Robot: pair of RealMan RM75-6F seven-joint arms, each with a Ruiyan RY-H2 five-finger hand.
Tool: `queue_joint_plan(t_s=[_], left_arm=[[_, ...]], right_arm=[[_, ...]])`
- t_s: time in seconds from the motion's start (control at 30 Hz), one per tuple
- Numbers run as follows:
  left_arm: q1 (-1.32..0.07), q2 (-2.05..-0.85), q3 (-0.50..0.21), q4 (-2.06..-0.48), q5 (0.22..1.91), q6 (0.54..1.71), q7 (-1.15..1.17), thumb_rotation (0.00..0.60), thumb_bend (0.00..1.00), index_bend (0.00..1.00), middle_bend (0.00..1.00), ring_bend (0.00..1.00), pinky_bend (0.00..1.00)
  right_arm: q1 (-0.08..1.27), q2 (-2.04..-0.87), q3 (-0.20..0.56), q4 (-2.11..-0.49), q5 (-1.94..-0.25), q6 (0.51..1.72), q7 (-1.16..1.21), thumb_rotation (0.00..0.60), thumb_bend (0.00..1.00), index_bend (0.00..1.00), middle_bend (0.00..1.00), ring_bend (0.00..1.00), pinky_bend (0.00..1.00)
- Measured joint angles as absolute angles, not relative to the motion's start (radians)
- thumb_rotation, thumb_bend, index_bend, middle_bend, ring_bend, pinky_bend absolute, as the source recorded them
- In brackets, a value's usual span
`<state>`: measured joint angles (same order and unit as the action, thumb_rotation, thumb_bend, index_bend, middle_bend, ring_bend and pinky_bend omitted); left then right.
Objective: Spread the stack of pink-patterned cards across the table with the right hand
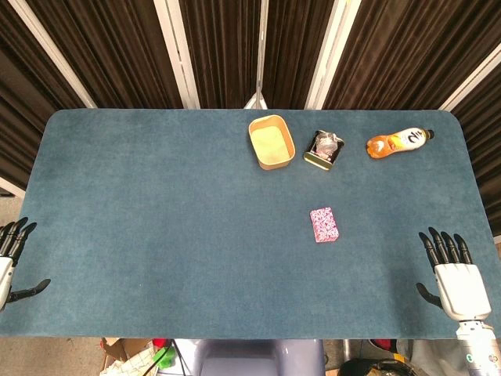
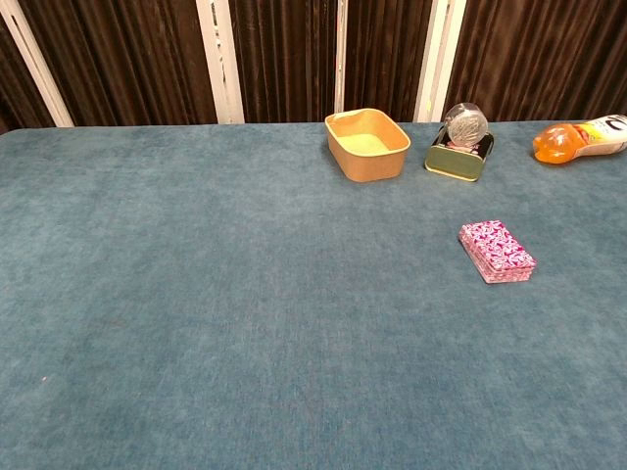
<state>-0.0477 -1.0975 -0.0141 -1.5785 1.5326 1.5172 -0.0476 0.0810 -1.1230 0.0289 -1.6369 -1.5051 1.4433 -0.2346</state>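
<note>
The stack of pink-patterned cards (image 1: 324,224) lies squared up on the blue table, right of centre; the chest view shows the stack (image 2: 497,251) as a neat block. My right hand (image 1: 454,276) is held palm down above the table's near right corner, fingers apart, well to the right of the cards and holding nothing. At the near left edge my left hand (image 1: 11,262) is partly cut off, with its fingers spread and nothing in them. Neither hand shows in the chest view.
Along the far side stand a tan tub (image 1: 271,142), a small green tin (image 1: 324,150) with a silvery thing on it, and an orange bottle (image 1: 399,142) lying on its side. The blue table (image 1: 156,219) ends at dark curtains behind.
</note>
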Motion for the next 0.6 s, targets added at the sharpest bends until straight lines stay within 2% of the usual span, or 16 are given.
queue_joint_plan(t_s=[0.37,0.6], left_arm=[[-0.046,-1.099,-0.016,-1.574,1.535,1.525,-0.050,0.600,0.00,0.00,0.00,0.00,0.00],[-0.049,-1.102,-0.027,-1.566,1.533,1.532,-0.065,0.600,0.00,0.00,0.00,0.00,0.00]], right_arm=[[0.084,-1.123,0.035,-1.644,-1.504,1.445,-0.213,0.600,0.25,0.00,0.00,0.00,0.00],[0.119,-1.112,0.050,-1.697,-1.498,1.400,-0.228,0.600,0.25,0.00,0.00,0.00,0.00]])
